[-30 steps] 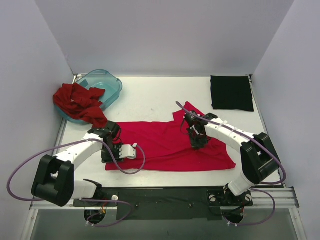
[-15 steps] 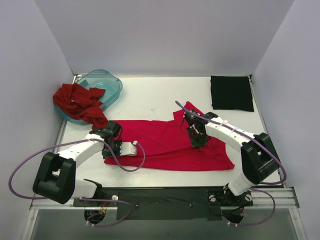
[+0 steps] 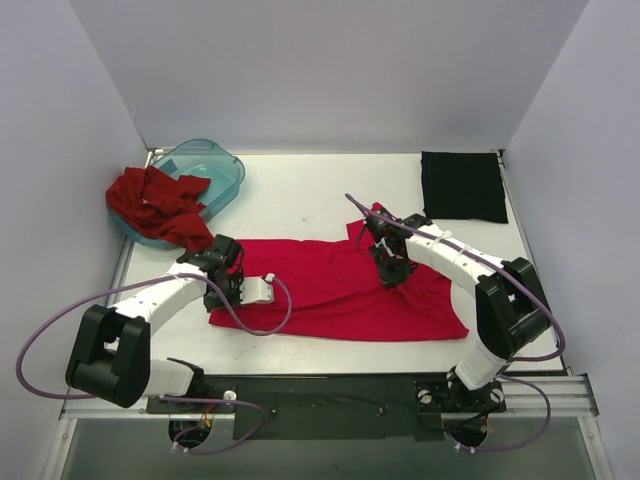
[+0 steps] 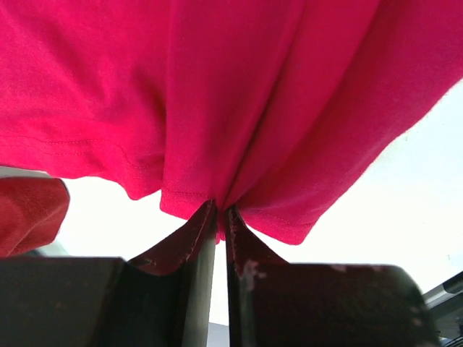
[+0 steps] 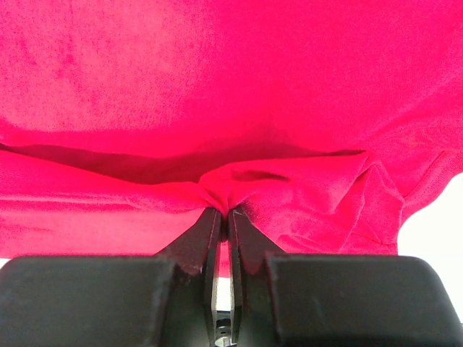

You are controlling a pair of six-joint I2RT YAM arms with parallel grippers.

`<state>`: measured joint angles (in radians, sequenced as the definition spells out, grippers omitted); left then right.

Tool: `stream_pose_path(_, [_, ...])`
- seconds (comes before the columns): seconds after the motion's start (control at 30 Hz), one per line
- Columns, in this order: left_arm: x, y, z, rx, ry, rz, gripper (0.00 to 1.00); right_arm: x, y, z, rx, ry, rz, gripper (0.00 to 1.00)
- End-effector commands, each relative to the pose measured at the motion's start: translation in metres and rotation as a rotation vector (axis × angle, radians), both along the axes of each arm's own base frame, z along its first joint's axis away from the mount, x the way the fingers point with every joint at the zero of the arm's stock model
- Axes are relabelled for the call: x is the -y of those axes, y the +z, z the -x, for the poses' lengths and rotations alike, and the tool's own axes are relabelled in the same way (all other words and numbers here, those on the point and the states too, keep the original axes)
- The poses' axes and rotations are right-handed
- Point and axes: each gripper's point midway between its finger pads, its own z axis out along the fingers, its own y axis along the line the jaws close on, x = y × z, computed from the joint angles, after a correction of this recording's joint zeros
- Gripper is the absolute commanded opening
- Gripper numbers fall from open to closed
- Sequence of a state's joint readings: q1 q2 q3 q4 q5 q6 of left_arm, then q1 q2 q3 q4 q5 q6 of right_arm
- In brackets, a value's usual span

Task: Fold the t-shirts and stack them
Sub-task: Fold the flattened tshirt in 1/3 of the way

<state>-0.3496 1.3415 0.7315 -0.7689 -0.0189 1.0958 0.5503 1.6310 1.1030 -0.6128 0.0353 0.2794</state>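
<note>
Three t-shirts share the white table [image 3: 300, 195]. The crimson-pink t-shirt [image 3: 330, 290] lies spread out and creased. Left pincer [image 4: 221, 211]: narrow, clamped on the hem at this shirt's left edge. Right pincer [image 5: 223, 214]: closed, pinching a raised fold of cloth in the middle of the shirt's right part. The brick-red t-shirt [image 3: 155, 205], crumpled, drapes over the rim of the teal tub [image 3: 218, 165] beyond the shirt's far left corner. The black t-shirt [image 3: 462, 186] lies folded flat beyond its far right corner.

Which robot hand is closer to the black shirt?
Right. The right gripper pinches the pink t-shirt just near-left of the folded black t-shirt; the left gripper holds that pink t-shirt's opposite edge, on the teal tub's side.
</note>
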Motion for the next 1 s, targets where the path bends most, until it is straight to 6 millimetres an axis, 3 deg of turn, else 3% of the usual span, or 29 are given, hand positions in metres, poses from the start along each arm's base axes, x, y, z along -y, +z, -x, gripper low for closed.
stream_pose_path(0.0, [0.007,0.015,-0.014,0.031,0.012,0.033,0.26,0.009,0.007,0.001,-0.010,0.011,0.039,0.00])
stream_pose_path(0.13, [0.004,0.017,-0.009,0.014,-0.015,0.020,0.38,0.010,0.006,0.001,-0.010,0.007,0.041,0.00])
stream_pose_path(0.43, [-0.005,0.016,-0.031,0.061,0.023,0.009,0.39,0.011,0.005,0.002,-0.011,-0.002,0.033,0.00])
stream_pose_path(0.53, [-0.005,0.028,-0.041,0.064,0.055,0.034,0.41,0.013,0.004,0.002,-0.009,-0.007,0.036,0.00])
stream_pose_path(0.63, [0.008,0.031,-0.039,0.035,0.055,0.092,0.43,0.016,0.003,0.001,-0.007,-0.028,0.039,0.00])
stream_pose_path(0.8, [0.046,0.034,-0.018,-0.013,0.019,0.194,0.43,0.010,0.009,-0.013,0.017,-0.049,0.008,0.00])
stream_pose_path(0.97, [0.056,0.022,-0.009,-0.045,0.017,0.196,0.43,0.003,0.009,-0.032,0.021,-0.075,-0.010,0.00])
